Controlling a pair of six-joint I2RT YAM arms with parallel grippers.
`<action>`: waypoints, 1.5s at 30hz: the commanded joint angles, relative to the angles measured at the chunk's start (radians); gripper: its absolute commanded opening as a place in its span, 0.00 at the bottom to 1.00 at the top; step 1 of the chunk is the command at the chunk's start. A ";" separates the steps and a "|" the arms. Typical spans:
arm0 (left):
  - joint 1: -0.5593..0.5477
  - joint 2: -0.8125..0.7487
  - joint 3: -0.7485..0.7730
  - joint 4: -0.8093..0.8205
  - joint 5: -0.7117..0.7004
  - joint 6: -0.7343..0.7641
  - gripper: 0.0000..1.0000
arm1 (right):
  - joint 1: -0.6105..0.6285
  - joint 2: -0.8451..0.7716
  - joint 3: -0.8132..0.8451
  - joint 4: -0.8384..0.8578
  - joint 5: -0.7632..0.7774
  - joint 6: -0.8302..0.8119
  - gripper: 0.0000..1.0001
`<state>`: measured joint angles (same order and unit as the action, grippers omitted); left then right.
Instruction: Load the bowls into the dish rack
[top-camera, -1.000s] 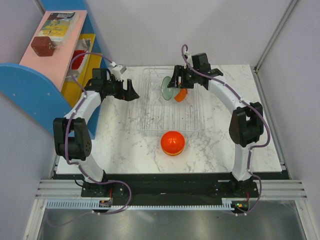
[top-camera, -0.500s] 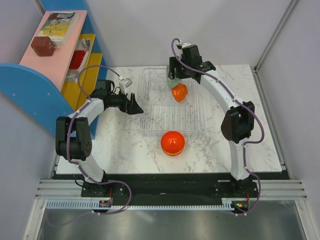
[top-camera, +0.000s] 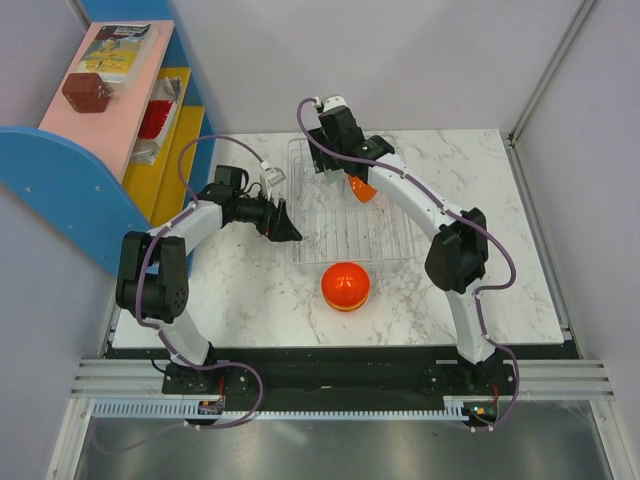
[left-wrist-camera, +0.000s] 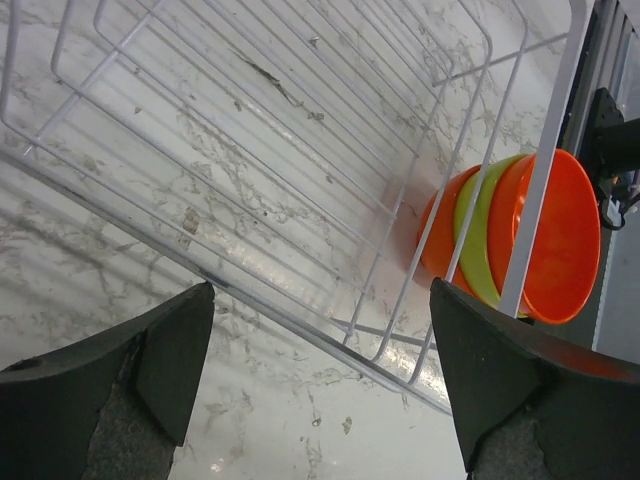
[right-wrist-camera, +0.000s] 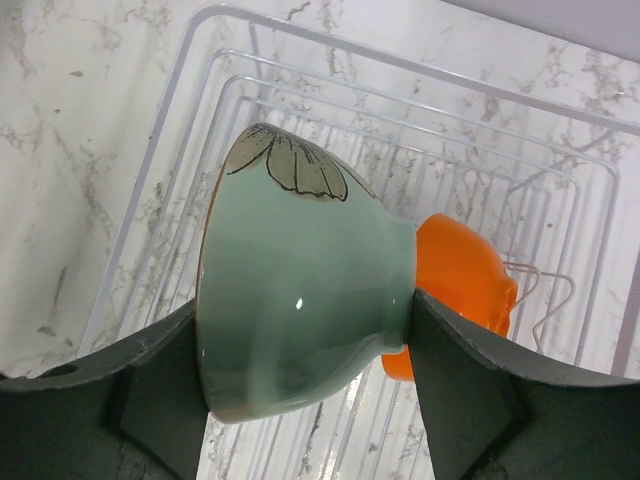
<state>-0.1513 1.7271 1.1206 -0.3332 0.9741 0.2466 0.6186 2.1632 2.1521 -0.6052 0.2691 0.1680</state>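
Marble table (top-camera: 480, 250); wire rack (top-camera: 340, 235) at centre-back; L gripper (top-camera: 284, 224) low by rack's left side, jaws wide, nothing betw. them; R gripper (right-wrist-camera: 303, 335) over rack's far-left part, clamped on green bowl (right-wrist-camera: 290, 290), bowl on its side; orange bowl (top-camera: 362, 188) tilted in rack just beside it; bowl stack (top-camera: 345, 285) on table near rack's front edge.

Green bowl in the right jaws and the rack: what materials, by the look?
The green bowl looks like glazed ceramic: glossy celadon surface, a sharp highlight and a painted leaf motif. The dish rack looks like thin metal wire, probably coated: pale, smooth rods in an open see-through grid.
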 joint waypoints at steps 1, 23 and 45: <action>-0.053 0.008 -0.001 0.022 0.057 0.040 0.93 | 0.012 0.003 0.066 0.064 0.148 -0.031 0.00; 0.073 -0.024 -0.010 0.083 0.063 -0.044 0.95 | 0.076 0.073 0.049 0.068 0.237 -0.067 0.00; 0.096 -0.055 -0.019 0.095 0.075 -0.049 0.96 | 0.109 0.162 0.055 0.071 0.193 -0.053 0.00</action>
<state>-0.0608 1.7191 1.1057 -0.2718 1.0088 0.2138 0.7162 2.3180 2.1780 -0.5438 0.5087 0.0986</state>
